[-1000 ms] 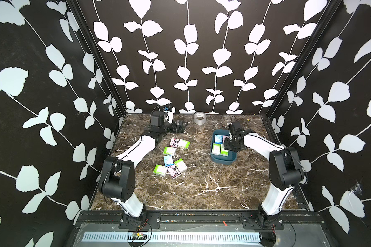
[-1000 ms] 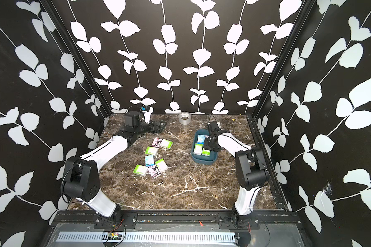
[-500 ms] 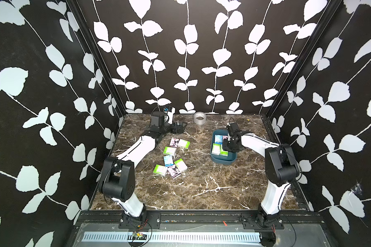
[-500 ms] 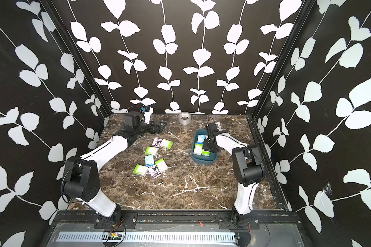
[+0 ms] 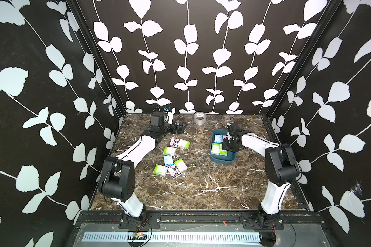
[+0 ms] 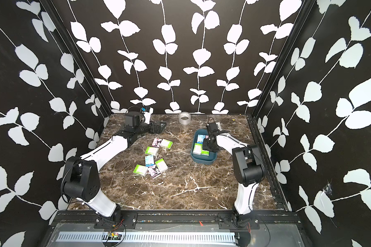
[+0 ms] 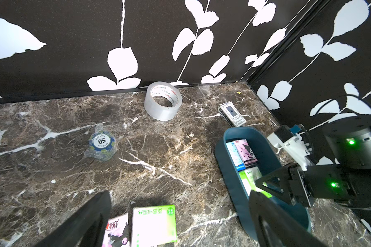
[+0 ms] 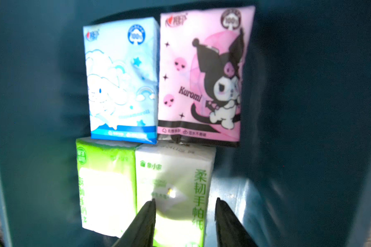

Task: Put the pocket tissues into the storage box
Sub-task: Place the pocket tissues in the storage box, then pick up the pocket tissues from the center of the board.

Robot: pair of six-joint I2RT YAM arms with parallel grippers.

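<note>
Marble table [image 5: 201, 192]: seven loose pocket tissues [image 5: 169, 151] lie left of your box.
Storage box [image 5: 222, 160]: four packs lie flat inside.
Right gripper [image 8: 185, 200]: jaws apart above a boxed green pack [image 8: 176, 171].
Left gripper [image 5: 181, 127]: jaws apart, empty, nearer the loose packs.

Matt plastic storage box [image 5: 222, 161] (polished marble table [image 5: 201, 188])

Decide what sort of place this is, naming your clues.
Probably a staged robot test cell: a white-and-black left robot arm and a matching right arm mounted on a black front rail, a brown marble-patterned tabletop, and black leaf-printed walls boxing it in.
</note>
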